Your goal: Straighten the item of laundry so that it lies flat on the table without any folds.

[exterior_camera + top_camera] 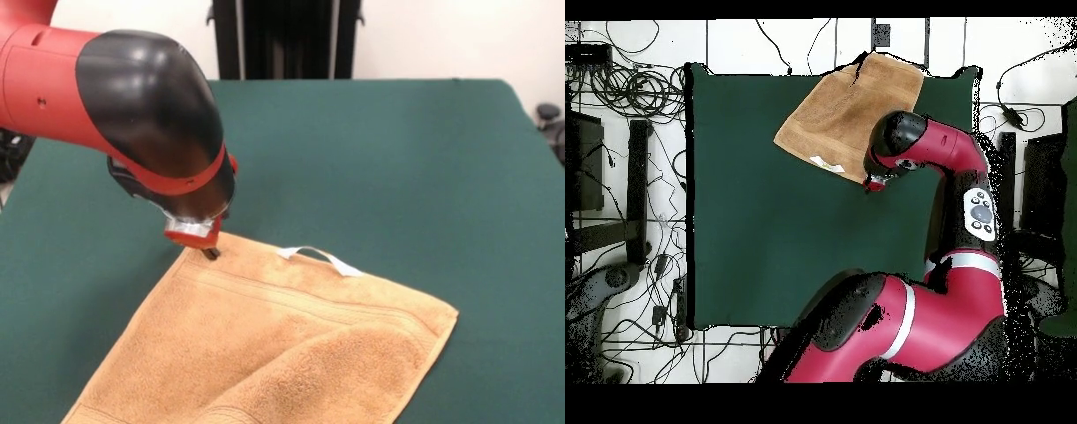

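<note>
The golden-tan towel [265,344] lies on the green table [397,159] at the front, near the picture's bottom. One corner part is folded over on top, toward the near right. Its white loop tag [322,258] sticks out at the far hem. My gripper [210,253] is down at the towel's far left corner, its tip touching the cloth; the dark fingertips show below the wrist. In the overhead view the towel [845,110] lies at the table's top edge, and the gripper [874,184] is at its lower right corner.
The arm's bulky red and black elbow [150,106] hangs over the table's left part. Cables and stands [625,150] surround the table on the floor. The table [765,240] stretches bare below the towel in the overhead view.
</note>
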Robot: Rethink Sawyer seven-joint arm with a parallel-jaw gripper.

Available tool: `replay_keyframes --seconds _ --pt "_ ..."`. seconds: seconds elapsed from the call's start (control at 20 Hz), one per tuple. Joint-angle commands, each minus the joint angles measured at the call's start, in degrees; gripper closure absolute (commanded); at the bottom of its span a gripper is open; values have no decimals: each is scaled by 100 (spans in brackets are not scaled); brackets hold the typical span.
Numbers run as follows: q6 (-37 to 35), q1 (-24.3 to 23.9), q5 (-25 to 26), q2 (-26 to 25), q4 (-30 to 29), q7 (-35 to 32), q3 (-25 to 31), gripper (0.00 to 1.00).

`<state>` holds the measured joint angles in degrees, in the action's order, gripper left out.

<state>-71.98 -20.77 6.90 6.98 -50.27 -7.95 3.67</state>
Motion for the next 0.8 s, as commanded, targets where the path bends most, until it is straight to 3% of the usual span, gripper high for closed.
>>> replay_keyframes --seconds 0.05,0.4,0.8 --pt "3662 -122 955 -1391 -1153 -1665 156 0" --pt "4050 -157 939 -1413 -1227 -1637 169 0" --pt "3946 -133 894 -1440 -1177 -1594 139 0"
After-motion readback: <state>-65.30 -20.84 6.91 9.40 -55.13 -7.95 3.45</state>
